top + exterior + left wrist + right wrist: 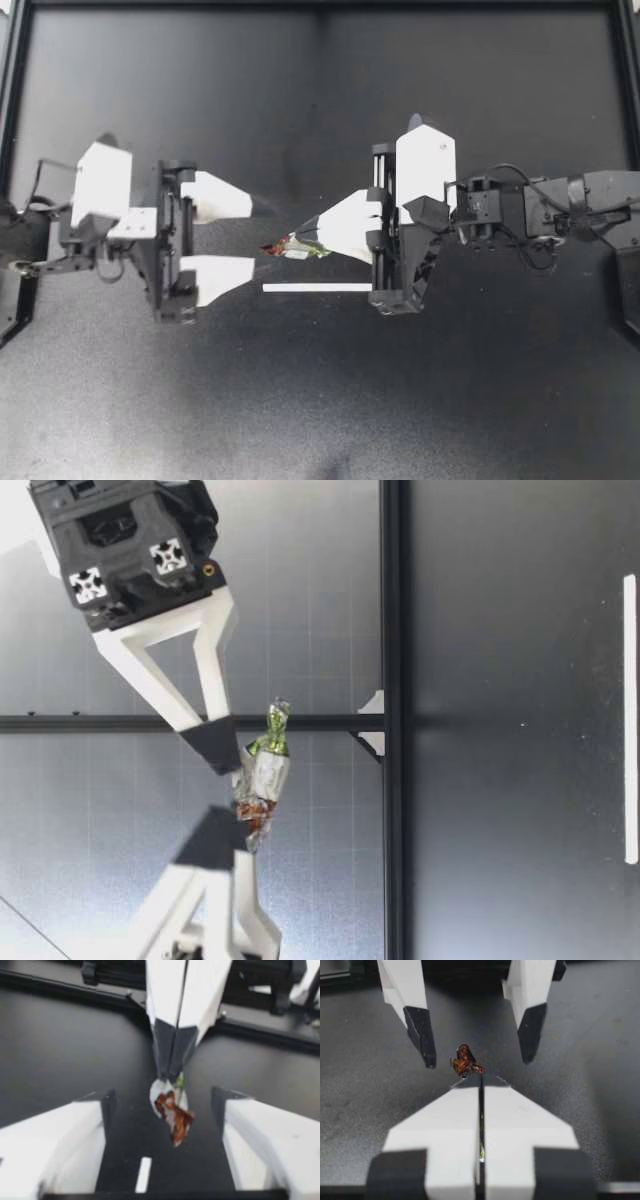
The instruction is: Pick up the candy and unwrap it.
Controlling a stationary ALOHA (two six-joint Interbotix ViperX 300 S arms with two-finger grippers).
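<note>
Mid-frame: candy (297,247) above the table (300,400), clamped in my right gripper (303,236). My left gripper (256,238), fingers (225,275) apart, flanks its loose red tail. Best to close squarely on that tail, then pull gently.

— Where is the small twisted foil-wrapped candy (298,247)?
— Up off the dark matte bench (300,400), pinched from both sides at the tip of my right end effector (306,240), which lies to its right.
— And my left end effector (256,238)?
— Opposite, on the left. Its fingers are spread, with the candy's free end between them, apart from both.
— The thin white strip (317,288)?
— Flat on the bench, alongside my right end effector.
</note>
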